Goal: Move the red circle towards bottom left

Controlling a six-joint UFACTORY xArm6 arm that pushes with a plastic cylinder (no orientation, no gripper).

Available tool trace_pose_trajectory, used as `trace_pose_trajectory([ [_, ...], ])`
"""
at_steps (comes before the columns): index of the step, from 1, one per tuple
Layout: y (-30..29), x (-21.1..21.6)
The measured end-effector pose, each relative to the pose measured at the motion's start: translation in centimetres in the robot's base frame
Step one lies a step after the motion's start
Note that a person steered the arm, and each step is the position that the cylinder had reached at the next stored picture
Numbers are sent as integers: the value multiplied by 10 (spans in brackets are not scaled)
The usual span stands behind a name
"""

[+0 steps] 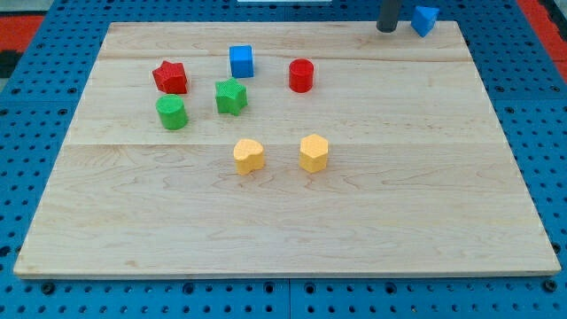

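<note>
Eight blocks counted on the wooden board [283, 230]: two yellow, two green, two red, two blue. Landmark: red circle [301, 75]. Nearest the view's bottom, yellow heart [249, 156] lies below-left of it and yellow hexagon [314, 152] directly below. Green cylinder [172, 112] and green star [231, 96] sit left, slightly lower. Red star [170, 77] is far left, level. Blue cube [241, 61] is left, slightly higher. Blue triangular block [424, 19] is far upper right; my tip [386, 30] stands just left of it, well apart from the circle. No gripper fitted, only a rod.
</note>
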State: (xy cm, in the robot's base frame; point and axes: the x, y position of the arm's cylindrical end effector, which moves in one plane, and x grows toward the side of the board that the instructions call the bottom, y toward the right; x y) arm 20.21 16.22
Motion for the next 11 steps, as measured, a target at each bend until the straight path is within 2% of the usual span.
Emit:
trace_pose_trajectory([
  [1,-3,3],
  [3,-38,48],
  [5,-111,88],
  [8,-178,100],
  [11,-176,165],
])
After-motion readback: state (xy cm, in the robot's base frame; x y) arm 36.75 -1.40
